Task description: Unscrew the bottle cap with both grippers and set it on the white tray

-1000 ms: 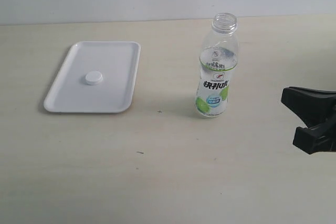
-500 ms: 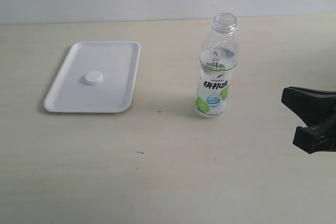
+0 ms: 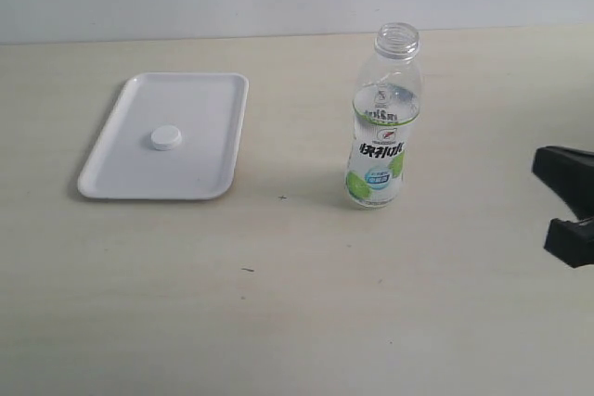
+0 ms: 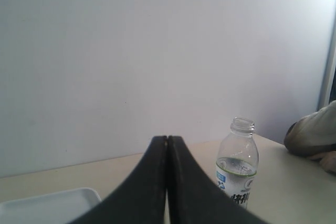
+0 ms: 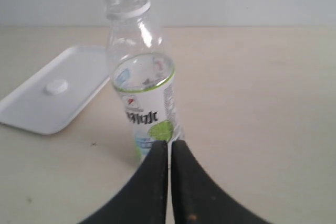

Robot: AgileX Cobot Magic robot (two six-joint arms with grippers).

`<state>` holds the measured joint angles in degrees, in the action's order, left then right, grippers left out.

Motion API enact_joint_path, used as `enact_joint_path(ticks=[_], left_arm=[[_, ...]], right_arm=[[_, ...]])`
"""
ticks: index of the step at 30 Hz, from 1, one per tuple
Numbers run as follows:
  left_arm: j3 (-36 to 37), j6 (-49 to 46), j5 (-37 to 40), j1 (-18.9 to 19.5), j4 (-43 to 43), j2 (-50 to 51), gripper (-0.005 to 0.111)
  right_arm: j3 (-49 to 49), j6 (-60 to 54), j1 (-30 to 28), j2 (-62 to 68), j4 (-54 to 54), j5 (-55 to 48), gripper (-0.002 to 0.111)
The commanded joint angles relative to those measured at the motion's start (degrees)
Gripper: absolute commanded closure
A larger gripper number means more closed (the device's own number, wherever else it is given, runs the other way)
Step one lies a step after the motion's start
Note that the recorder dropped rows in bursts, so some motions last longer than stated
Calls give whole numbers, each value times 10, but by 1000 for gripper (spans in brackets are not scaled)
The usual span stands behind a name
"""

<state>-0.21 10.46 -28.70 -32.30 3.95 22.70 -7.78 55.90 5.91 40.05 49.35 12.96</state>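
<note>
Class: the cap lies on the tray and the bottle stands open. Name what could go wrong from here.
1. The bottle stands uncapped and unheld, in line with the shut right claw; a careless arm move could knock it over.
2. The bottle cap lies loose on the low-rimmed white tray; a bump might roll it off.

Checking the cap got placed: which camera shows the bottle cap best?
The exterior view: the bottle cap lies whole and unobstructed on the white tray, seen from above. The right wrist view shows it too, blurrier and from lower. The left wrist view catches only a tray corner, no cap.
</note>
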Motion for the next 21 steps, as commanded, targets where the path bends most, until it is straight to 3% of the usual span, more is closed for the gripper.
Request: enact_joint_path(ticks=[1, 11, 21], left_arm=[[2, 3, -1, -5, 2, -2, 106], [2, 3, -1, -5, 2, -2, 106], [2, 3, -1, -5, 2, -2, 106]], right_arm=[[0, -10, -32, -145, -10, -74, 105], [78, -34, -92, -384, -3, -102, 105], [78, -30, -92, -400, -20, -183, 105]])
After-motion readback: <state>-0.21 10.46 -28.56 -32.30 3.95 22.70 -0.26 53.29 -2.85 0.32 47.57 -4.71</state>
